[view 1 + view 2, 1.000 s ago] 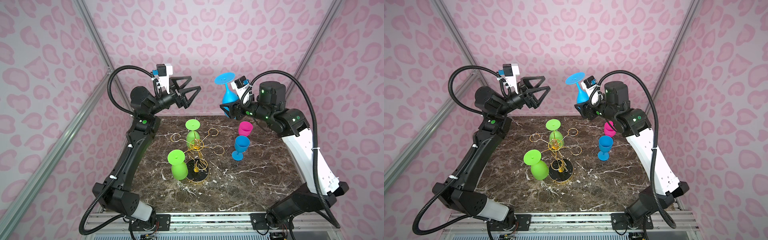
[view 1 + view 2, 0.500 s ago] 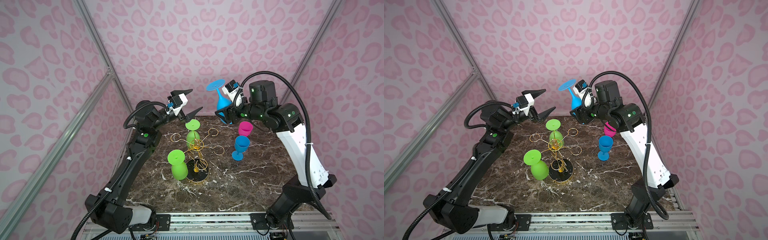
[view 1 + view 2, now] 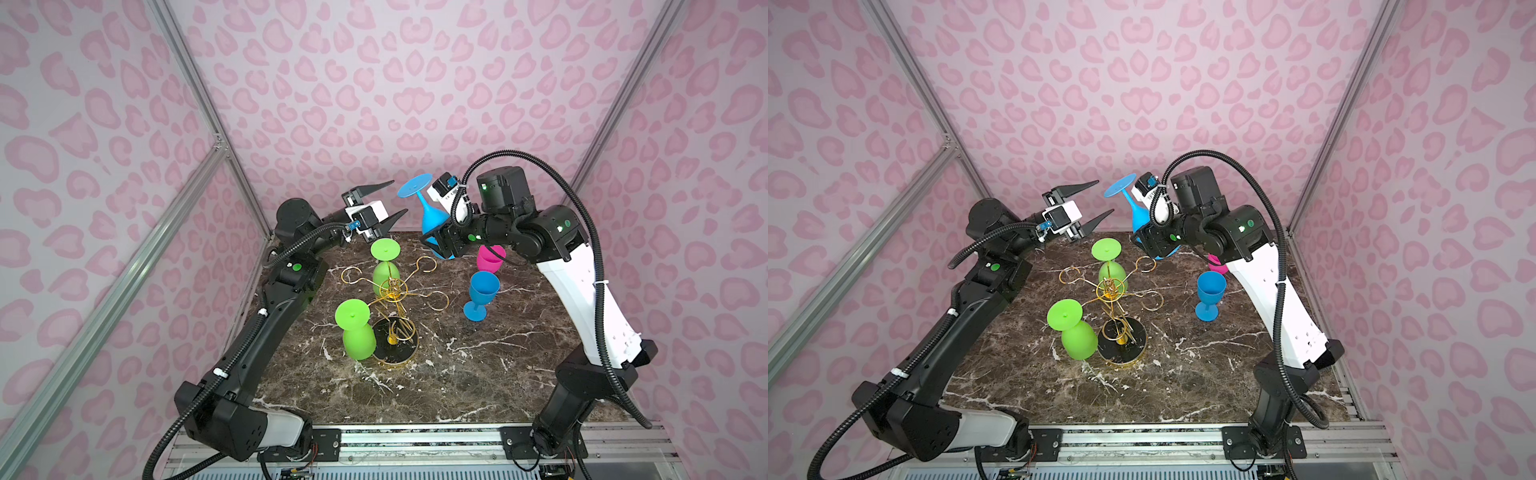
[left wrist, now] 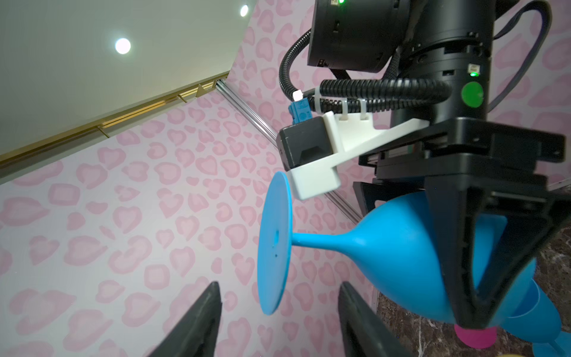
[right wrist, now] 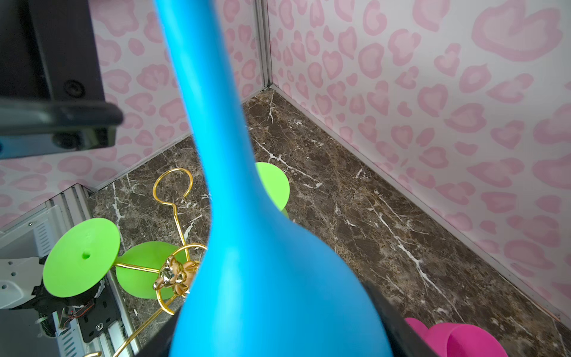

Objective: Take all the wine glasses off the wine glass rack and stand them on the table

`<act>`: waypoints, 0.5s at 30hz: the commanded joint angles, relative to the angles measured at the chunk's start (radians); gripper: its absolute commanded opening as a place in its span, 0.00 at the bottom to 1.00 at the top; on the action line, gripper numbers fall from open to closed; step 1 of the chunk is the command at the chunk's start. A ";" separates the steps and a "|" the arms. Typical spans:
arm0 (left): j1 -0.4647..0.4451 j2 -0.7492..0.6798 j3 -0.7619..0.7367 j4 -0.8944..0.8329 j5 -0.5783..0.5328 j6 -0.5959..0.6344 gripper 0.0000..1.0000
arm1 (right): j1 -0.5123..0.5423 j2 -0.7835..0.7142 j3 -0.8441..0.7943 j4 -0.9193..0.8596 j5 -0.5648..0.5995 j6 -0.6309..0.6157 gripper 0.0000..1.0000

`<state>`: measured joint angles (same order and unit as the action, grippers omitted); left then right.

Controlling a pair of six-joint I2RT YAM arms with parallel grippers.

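Note:
A blue wine glass (image 3: 428, 210) hangs upside down in the air at the back, clear of the wine glass rack (image 3: 390, 291). My right gripper (image 3: 440, 245) is shut on its bowl (image 5: 272, 278). Just left of the glass's round foot (image 4: 275, 244) is my left gripper (image 3: 388, 201), open, its fingertips (image 4: 213, 290) short of the disc and holding nothing. Two green wine glasses hang upside down on the gold wire rack, one at the back (image 3: 385, 266) and one at the front left (image 3: 353, 328).
A second blue glass (image 3: 482, 293) stands upright on the marble table (image 3: 457, 374), right of the rack. A pink glass (image 3: 490, 257) sits behind it, under my right arm. The rack's black base (image 3: 395, 345) stands mid-table. Pink patterned walls close in the back and sides.
My left arm has dropped and swung right toward the blue glass's foot, and its jaws have narrowed. My right arm has carried the blue glass left and a little lower.

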<state>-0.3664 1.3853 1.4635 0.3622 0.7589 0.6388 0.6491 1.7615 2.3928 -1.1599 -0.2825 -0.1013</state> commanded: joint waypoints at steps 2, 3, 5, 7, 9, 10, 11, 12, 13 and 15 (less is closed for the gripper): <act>-0.003 0.009 0.012 0.035 0.004 0.039 0.56 | 0.009 0.010 0.005 -0.008 -0.016 -0.008 0.39; -0.005 0.009 0.014 0.036 0.003 0.037 0.53 | 0.010 0.013 0.005 -0.009 -0.019 -0.008 0.39; -0.006 0.012 0.019 0.035 0.001 0.037 0.50 | 0.016 0.018 0.005 -0.013 -0.025 -0.009 0.38; -0.006 0.015 0.023 0.032 0.004 0.036 0.46 | 0.022 0.021 0.003 -0.014 -0.026 -0.009 0.38; -0.006 0.017 0.021 0.032 0.007 0.036 0.43 | 0.029 0.023 0.000 -0.011 -0.029 -0.008 0.37; -0.008 0.016 0.021 0.031 0.008 0.035 0.41 | 0.030 0.024 -0.001 -0.009 -0.029 -0.006 0.37; -0.008 0.017 0.020 0.030 0.008 0.035 0.39 | 0.031 0.026 0.000 -0.007 -0.029 -0.004 0.37; -0.008 0.017 0.020 0.030 0.008 0.035 0.37 | 0.030 0.027 0.000 -0.005 -0.029 -0.002 0.36; -0.008 0.017 0.020 0.029 0.008 0.035 0.34 | 0.030 0.029 0.000 -0.002 -0.032 0.001 0.36; -0.009 0.019 0.018 0.023 0.001 0.045 0.27 | 0.032 0.030 0.000 0.007 -0.041 0.008 0.35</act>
<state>-0.3744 1.4017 1.4731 0.3672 0.7616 0.6731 0.6788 1.7840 2.3936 -1.1732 -0.3050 -0.0978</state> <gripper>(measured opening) 0.290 0.707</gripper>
